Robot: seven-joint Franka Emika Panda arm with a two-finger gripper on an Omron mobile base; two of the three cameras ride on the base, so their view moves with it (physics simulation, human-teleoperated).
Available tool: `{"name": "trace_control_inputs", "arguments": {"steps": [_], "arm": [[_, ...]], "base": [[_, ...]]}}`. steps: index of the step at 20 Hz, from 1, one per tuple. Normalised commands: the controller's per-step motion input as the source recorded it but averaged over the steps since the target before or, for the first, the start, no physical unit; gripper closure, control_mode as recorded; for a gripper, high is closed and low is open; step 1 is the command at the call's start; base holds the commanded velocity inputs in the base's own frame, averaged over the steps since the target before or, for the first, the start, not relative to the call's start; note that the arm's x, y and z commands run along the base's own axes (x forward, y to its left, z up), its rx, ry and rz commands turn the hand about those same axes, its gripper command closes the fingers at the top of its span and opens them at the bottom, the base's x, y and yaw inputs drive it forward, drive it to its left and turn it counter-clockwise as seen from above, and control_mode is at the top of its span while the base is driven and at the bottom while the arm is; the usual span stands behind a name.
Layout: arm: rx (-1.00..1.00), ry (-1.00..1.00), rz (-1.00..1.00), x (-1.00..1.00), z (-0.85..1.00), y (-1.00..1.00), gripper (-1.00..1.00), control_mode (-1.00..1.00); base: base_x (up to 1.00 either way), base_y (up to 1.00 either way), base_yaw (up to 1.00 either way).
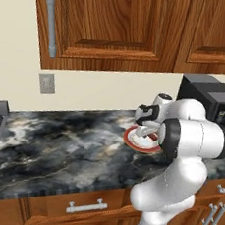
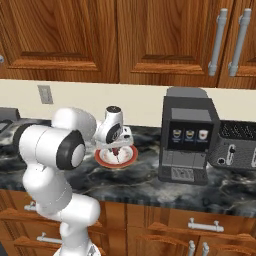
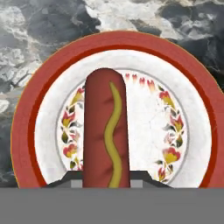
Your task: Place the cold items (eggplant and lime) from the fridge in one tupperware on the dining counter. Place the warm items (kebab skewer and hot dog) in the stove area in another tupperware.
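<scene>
The claw [image 3: 106,181] is closed on the hot dog [image 3: 106,131], which lies on the red-rimmed plate [image 3: 192,131] on the tabletop [image 1: 56,147], left of the coffee machine [image 2: 189,142]. Boxing it appears not yet done.

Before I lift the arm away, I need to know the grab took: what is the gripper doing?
Gripper: shut on the red-brown hot dog with a yellow mustard line, which lies over the red-rimmed, flower-patterned plate.
</scene>
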Motion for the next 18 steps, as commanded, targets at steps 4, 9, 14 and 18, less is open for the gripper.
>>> {"name": "trace_control_inputs", "arguments": {"steps": [4,9,14,18], "arm": [[-0.13,0.0,0.0,-1.0,1.0,-0.18,1.0,-1.0],[-0.2,0.0,0.04,-1.0,1.0,-0.25,1.0,-1.0],[-0.12,-0.15,0.17,-1.0,0.76,-0.18,1.0,-1.0],[-0.07,-0.13,0.33,-1.0,0.62,0.0,1.0,-1.0]], "base": [[0.0,0.0,0.0],[0.0,0.0,0.0],[0.0,0.0,0.0],[0.0,0.0,0.0]]}}
